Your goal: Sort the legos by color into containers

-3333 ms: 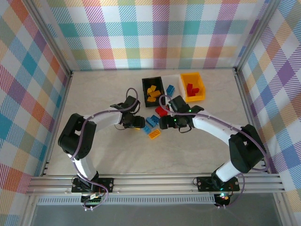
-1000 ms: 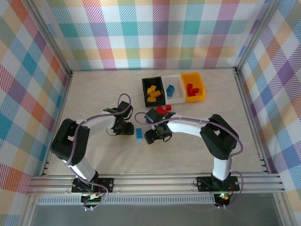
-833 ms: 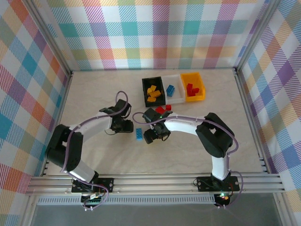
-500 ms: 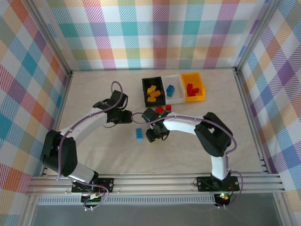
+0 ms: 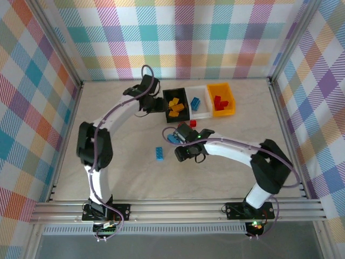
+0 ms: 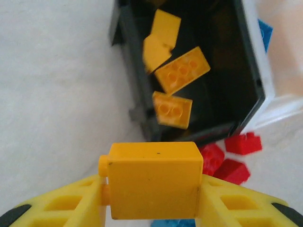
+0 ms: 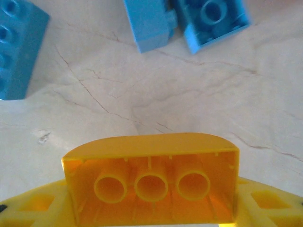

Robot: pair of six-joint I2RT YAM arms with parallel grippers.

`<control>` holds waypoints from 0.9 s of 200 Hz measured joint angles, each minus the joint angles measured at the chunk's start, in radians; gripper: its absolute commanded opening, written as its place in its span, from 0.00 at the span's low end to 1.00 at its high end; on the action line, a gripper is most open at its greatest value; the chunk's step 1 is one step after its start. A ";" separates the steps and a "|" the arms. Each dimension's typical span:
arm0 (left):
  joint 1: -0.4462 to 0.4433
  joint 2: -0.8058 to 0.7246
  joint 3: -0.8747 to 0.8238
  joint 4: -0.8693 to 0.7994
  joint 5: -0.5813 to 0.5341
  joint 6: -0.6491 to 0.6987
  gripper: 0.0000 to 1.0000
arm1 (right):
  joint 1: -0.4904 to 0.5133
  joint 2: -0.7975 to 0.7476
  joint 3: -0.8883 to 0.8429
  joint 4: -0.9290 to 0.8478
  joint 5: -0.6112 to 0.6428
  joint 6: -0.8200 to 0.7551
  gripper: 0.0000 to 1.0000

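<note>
Left pincer [image 6: 154, 196]: clamped on a yellow brick [image 6: 154, 179], hanging just short of the black bin [image 6: 232, 75]; judged ready to drop it among the sorted yellow bricks [image 6: 182, 70].
Left arm pose: stretched far forward, wrist turned toward the bin's left wall.
Right pincer [image 7: 151, 208]: gripping a second yellow brick [image 7: 151, 179], hollow underside to the wrist camera, low over the table [image 7: 142, 104].
Right arm pose: curled inward, wrist mid-table, just in front of the bins.
Loose stock: blue bricks [image 7: 19, 52] and red bricks [image 6: 236, 151] lie on the table.
Other bins: white bin [image 5: 204, 110] holds blue; yellow-orange bin [image 5: 229, 91] holds red.
</note>
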 measured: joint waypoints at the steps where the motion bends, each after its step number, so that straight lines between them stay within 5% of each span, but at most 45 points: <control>1: 0.000 0.005 0.006 0.000 0.000 0.000 0.46 | -0.002 -0.003 0.000 0.000 0.000 0.000 0.60; 28: -0.017 0.223 0.266 -0.019 0.019 0.011 0.49 | -0.068 -0.074 0.009 -0.006 -0.010 -0.001 0.60; 61: -0.023 0.436 0.553 -0.091 0.031 0.030 0.68 | -0.157 -0.080 0.069 -0.014 -0.060 -0.008 0.60; 105: -0.023 0.495 0.694 -0.159 0.052 0.030 0.78 | -0.230 -0.010 0.248 -0.007 -0.110 -0.032 0.60; 137: -0.007 0.351 0.463 -0.150 0.013 0.006 0.82 | -0.264 0.130 0.410 0.001 -0.148 -0.045 0.60; 180: 0.130 -0.159 -0.091 -0.086 -0.073 -0.050 0.86 | -0.293 0.395 0.684 0.003 -0.189 -0.061 0.60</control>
